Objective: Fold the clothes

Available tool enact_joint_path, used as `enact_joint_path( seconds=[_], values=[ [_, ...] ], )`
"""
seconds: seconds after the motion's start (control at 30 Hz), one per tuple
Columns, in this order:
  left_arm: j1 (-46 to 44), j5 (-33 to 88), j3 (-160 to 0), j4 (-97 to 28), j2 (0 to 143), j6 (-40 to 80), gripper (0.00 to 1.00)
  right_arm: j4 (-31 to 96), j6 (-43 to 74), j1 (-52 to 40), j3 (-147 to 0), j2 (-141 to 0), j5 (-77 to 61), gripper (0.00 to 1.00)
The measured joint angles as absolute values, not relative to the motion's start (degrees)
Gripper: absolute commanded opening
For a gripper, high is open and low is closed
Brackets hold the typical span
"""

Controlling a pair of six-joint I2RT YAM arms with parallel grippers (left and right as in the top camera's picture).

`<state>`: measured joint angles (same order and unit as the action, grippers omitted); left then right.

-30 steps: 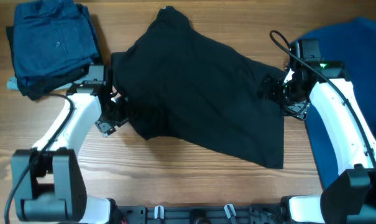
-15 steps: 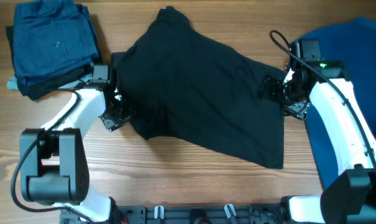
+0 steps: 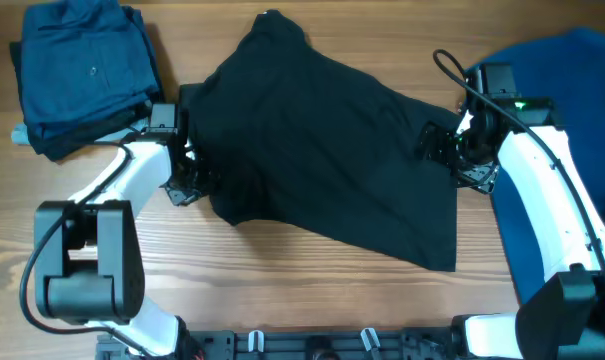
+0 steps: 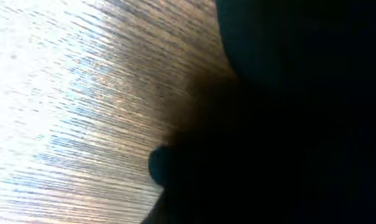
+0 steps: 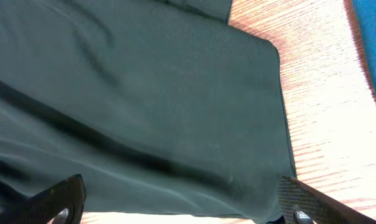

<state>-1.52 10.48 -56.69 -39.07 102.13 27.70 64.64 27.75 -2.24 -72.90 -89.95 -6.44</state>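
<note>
Black shirt [image 3: 322, 150] spread flat mid-counter [image 3: 282, 285]; left claw [image 3: 187, 182] at its left edge, fingers nearly together; right claw [image 3: 434, 145] at right edge, fingers wide apart.

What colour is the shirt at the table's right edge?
The shirt is bright blue, clearest overhead.

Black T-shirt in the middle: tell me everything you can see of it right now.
The black T-shirt is plain, soft, matte cloth. It lies mostly flat and skewed on the wooden table, with its narrow end toward the far edge and its broad hem toward the near right. Shallow creases run across it. The left tool meets its left edge. The right tool sits at its right edge, spread open over the cloth.
</note>
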Motion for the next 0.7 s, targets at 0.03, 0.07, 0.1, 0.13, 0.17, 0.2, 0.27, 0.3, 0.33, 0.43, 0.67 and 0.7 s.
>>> enact_joint_path(
  seconds=[0.03, 0.07, 0.1, 0.13, 0.17, 0.2, 0.27, 0.3, 0.33, 0.43, 0.67, 0.7],
  values=[
    [-1.52, 10.33, -56.71, -39.35, 102.13, 27.75, 0.04, 64.64, 27.73, -2.24, -72.90, -89.95, -6.44, 0.99],
    [-1.52, 9.67, -56.82, -40.34, 102.13, 28.05, 0.04, 64.64, 27.75, -2.24, -72.90, -89.95, -6.44, 0.99],
    [-1.52, 8.71, -56.95, -41.85, 102.10, 28.60, 0.04, 64.64, 27.75, -2.24, -72.90, -89.97, -6.44, 0.99],
    [-1.52, 7.68, -57.12, -43.44, 102.06, 29.02, 0.04, 64.60, 27.73, -2.24, -72.90, -89.95, -6.44, 0.99],
    [-1.52, 6.52, -57.23, -45.47, 101.97, 29.39, 0.04, 64.55, 27.75, -2.24, -72.90, -89.97, -6.46, 1.00],
    [-1.52, 5.61, -57.23, -46.87, 101.80, 29.71, 0.04, 64.42, 27.75, -2.24, -72.90, -89.95, -6.44, 0.99],
    [-1.52, 3.79, -57.32, -50.13, 101.34, 30.92, 0.04, 63.99, 27.75, -2.24, -72.90, -89.97, -6.44, 0.99],
    [-1.48, 2.76, -57.32, -51.77, 100.86, 31.79, 0.04, 63.99, 27.75, -2.24, -72.90, -89.95, -6.44, 0.99],
    [-1.37, 1.39, -57.43, -53.80, 100.05, 33.19, 0.04, 63.94, 27.73, -2.24, -72.90, -89.95, -6.44, 0.99],
    [-0.54, -1.39, -58.15, -59.20, 97.01, 37.08, 0.04, 63.64, 27.73, -2.24, -72.90, -89.95, -6.44, 0.99],
    [4.21, -4.49, -58.74, -70.43, 92.14, 42.46, 0.04, 62.59, 27.75, -2.24, -72.90, -89.95, -6.46, 1.00],
    [4.47, -5.04, -58.81, -71.79, 92.12, 43.27, 0.04, 62.48, 27.75, -2.24, -72.90, -89.95, -6.44, 1.00]
  ],
)
